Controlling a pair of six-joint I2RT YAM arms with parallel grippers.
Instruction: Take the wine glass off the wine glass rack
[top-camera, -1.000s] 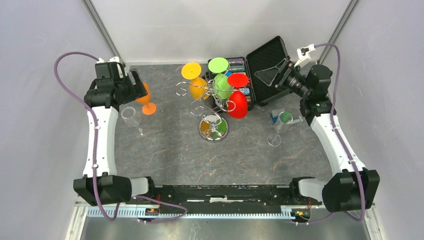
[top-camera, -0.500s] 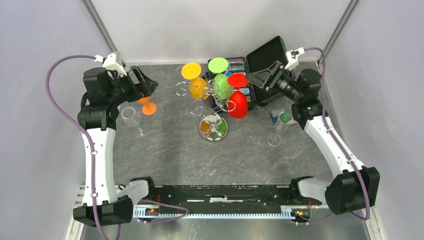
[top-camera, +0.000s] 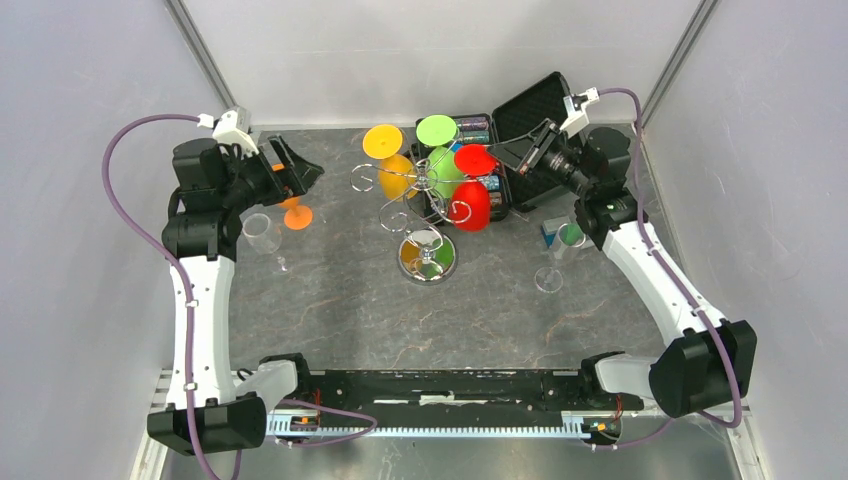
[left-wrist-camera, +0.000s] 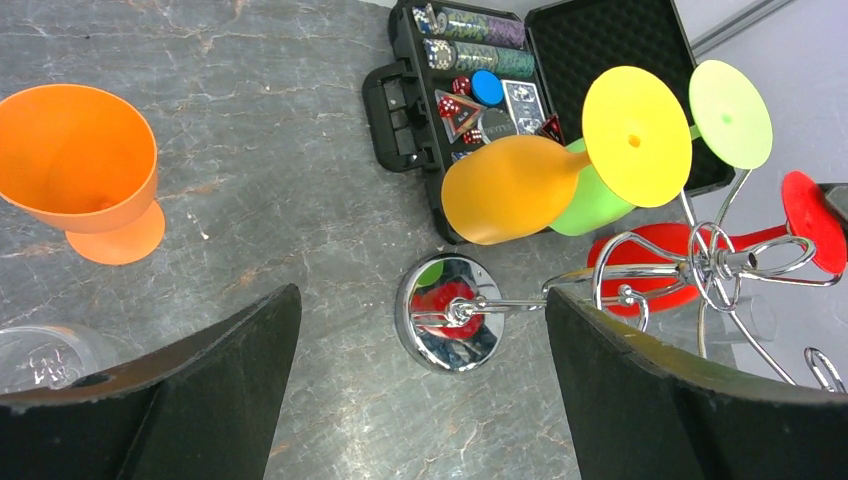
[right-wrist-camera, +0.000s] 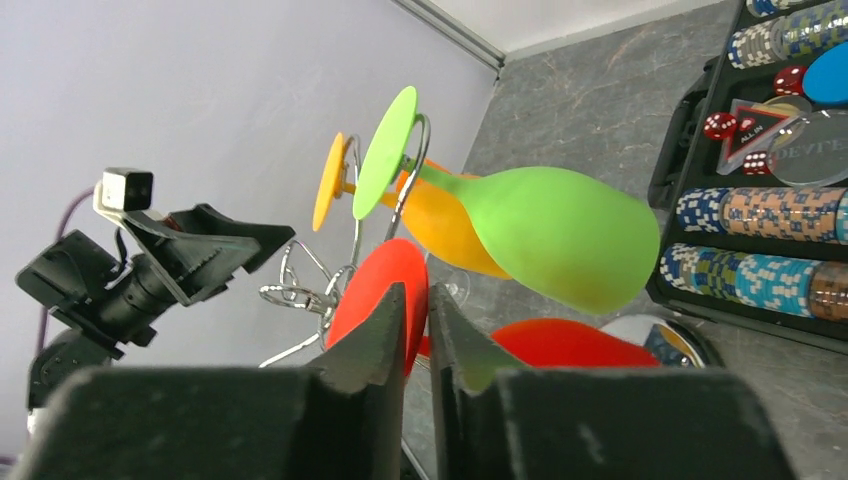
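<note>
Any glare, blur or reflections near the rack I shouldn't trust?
Left wrist: sharp, but the rack's mirrored base shows red and green reflections, not real objects. Right wrist: the right claw fills the bottom, dark with little detail. Top external: even light, but the wire arms look faint.

Robot lab cell: grey panel walls (top-camera: 70, 250), table-bolted arms (top-camera: 197, 320).

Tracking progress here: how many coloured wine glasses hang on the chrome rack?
3: yellow on the rack's far left, green at the back, red on the right. Others may be hidden.
</note>
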